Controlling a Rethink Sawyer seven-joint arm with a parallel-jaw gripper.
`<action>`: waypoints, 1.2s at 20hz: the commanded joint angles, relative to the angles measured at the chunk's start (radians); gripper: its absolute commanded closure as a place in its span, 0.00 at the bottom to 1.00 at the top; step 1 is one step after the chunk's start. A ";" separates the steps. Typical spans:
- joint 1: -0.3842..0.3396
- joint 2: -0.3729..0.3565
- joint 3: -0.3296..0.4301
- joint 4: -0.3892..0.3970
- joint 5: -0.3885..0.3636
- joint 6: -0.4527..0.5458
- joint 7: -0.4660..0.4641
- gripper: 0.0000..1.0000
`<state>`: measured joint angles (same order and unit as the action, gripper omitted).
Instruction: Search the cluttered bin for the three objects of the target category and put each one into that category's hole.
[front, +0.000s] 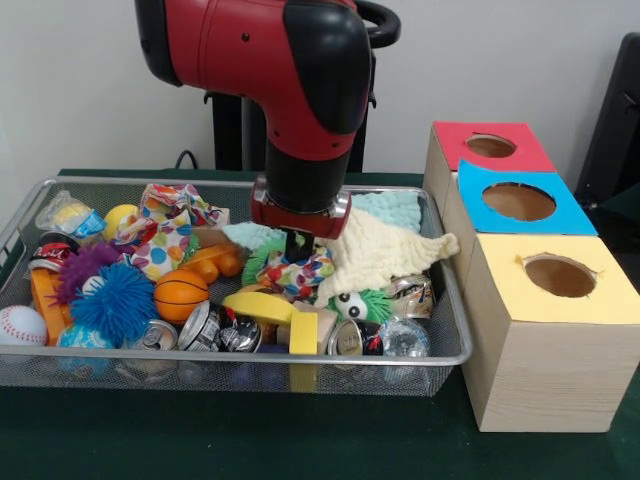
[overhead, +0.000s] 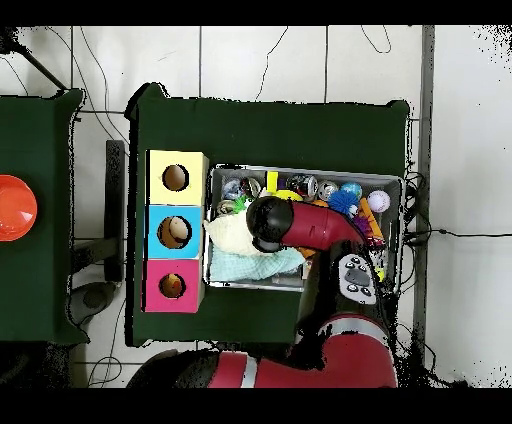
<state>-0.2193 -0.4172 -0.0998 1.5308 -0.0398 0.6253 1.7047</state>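
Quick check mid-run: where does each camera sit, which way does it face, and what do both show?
Front view: across the table, facing the robot; the arm comes down over the wire bin.
Overhead view: above the table, looking straight down; base at the bottom, arm reaching up over the bin.
Shared: bin, cream cloth, and the red, blue and yellow holes.

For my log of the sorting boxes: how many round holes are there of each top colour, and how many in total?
Red-topped hole: 1
Blue-topped hole: 1
Yellow-topped hole: 1
Total: 3
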 joint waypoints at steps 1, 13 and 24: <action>0.037 0.036 0.104 0.102 0.099 -0.101 0.262 1.00; 0.083 0.039 0.086 0.111 0.172 -0.106 0.283 1.00; 0.110 0.041 0.077 0.129 0.240 -0.134 0.284 1.00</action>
<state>-0.1514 -0.4174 -0.1504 1.5829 0.1024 0.5646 1.7053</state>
